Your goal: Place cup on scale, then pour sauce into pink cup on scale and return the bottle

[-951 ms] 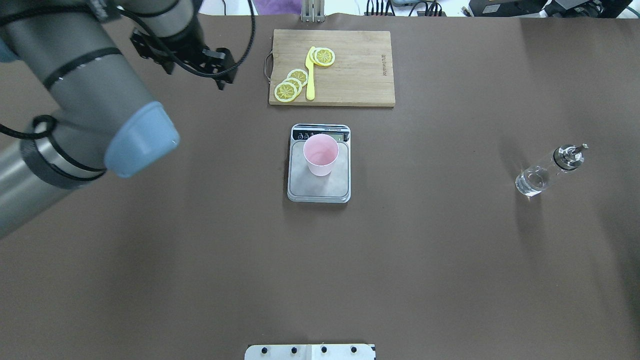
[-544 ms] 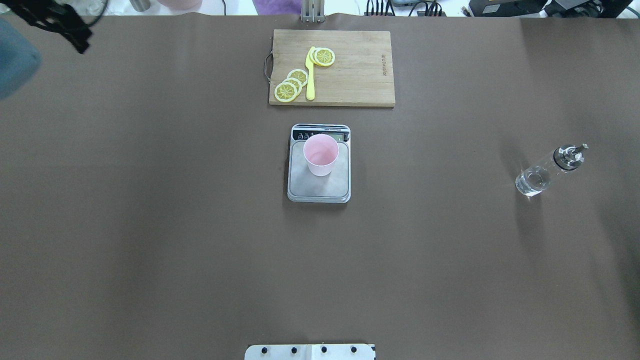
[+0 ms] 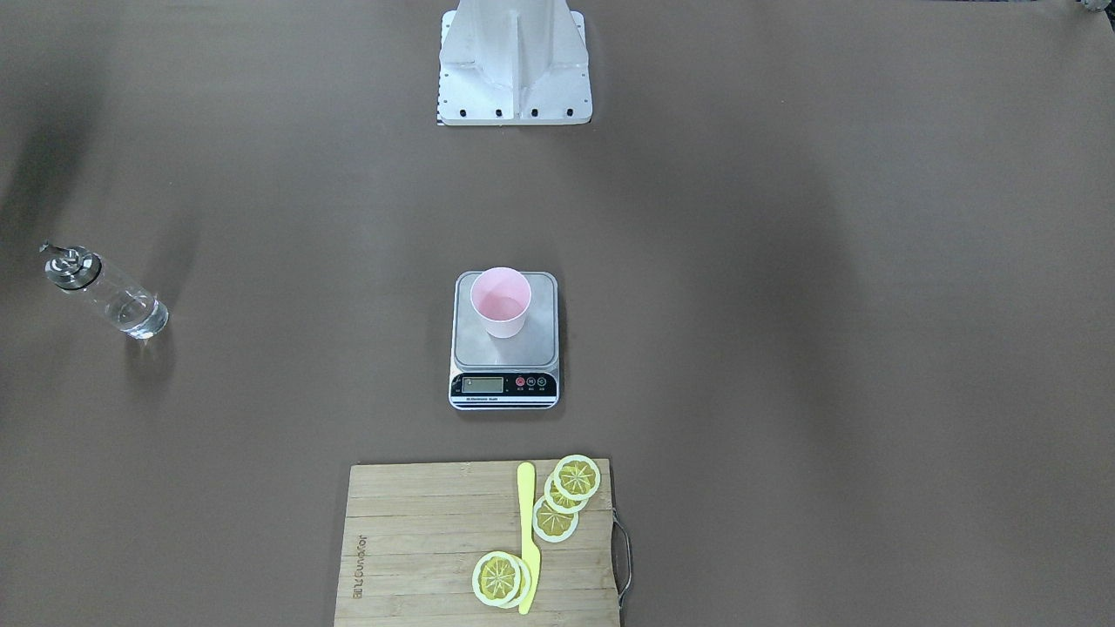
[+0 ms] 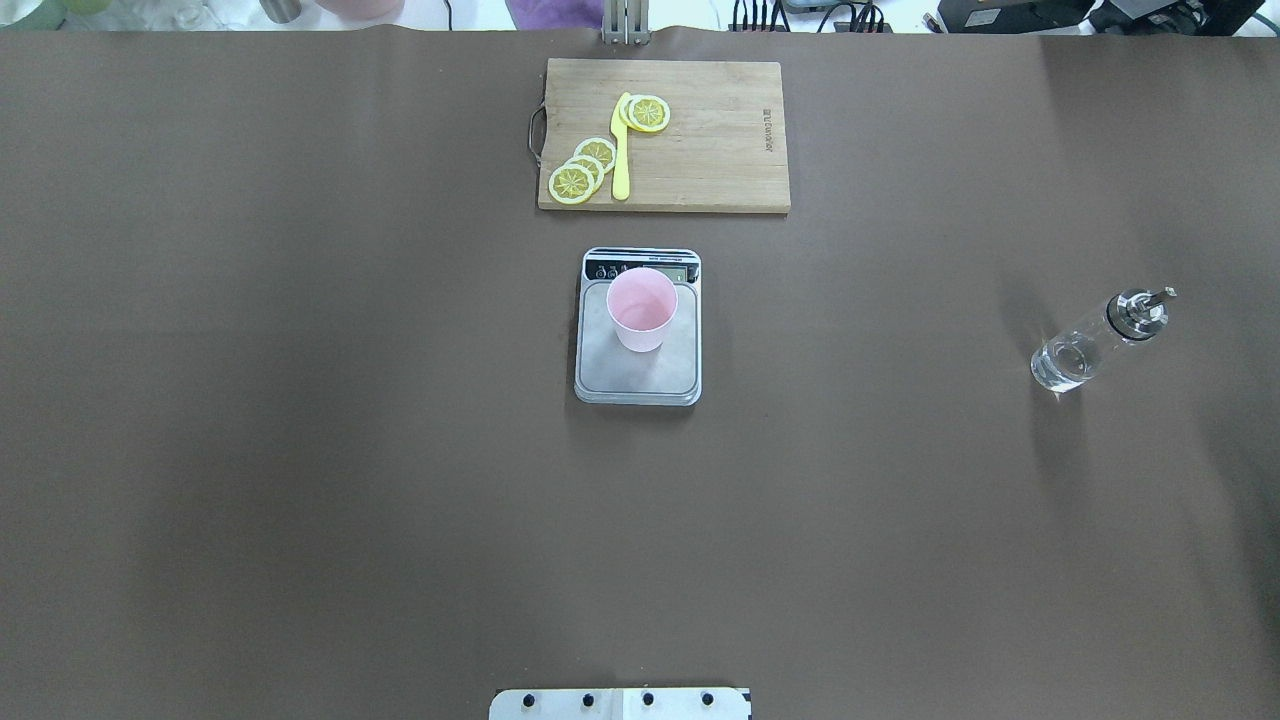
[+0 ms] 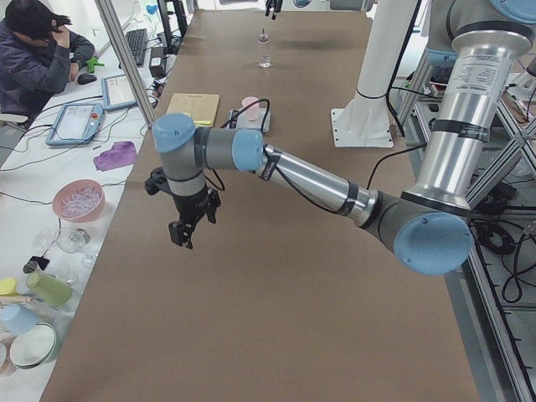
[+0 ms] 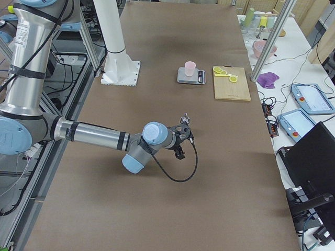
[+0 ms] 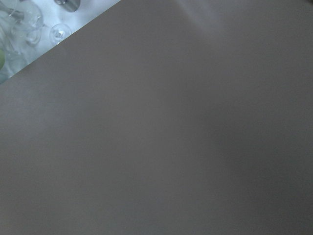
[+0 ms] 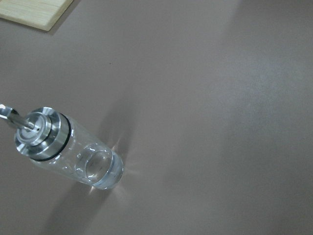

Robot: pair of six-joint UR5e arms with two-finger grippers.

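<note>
The pale pink cup (image 4: 641,308) stands upright on the steel scale (image 4: 638,375) at the table's middle, as the front-facing view shows too, cup (image 3: 501,300) on scale (image 3: 505,357). The clear glass bottle (image 4: 1095,342) with its silver spout stands upright alone far to the right; the right wrist view looks down on this bottle (image 8: 68,152) from close above. Neither arm enters the overhead view. Only the side views show my left gripper (image 5: 186,230), low over bare table, and my right gripper (image 6: 180,142) beside the bottle; I cannot tell if either is open.
A bamboo cutting board (image 4: 700,150) with lemon slices (image 4: 583,168) and a yellow knife (image 4: 621,150) lies behind the scale. Glasses and bowls (image 5: 79,201) sit on a side table past the back edge, toward the left. A person (image 5: 38,59) sits beyond the back edge.
My left arm, which filled the overhead view's upper left, has drawn back to the left and out of that view. Cup, scale and bottle have not moved.
</note>
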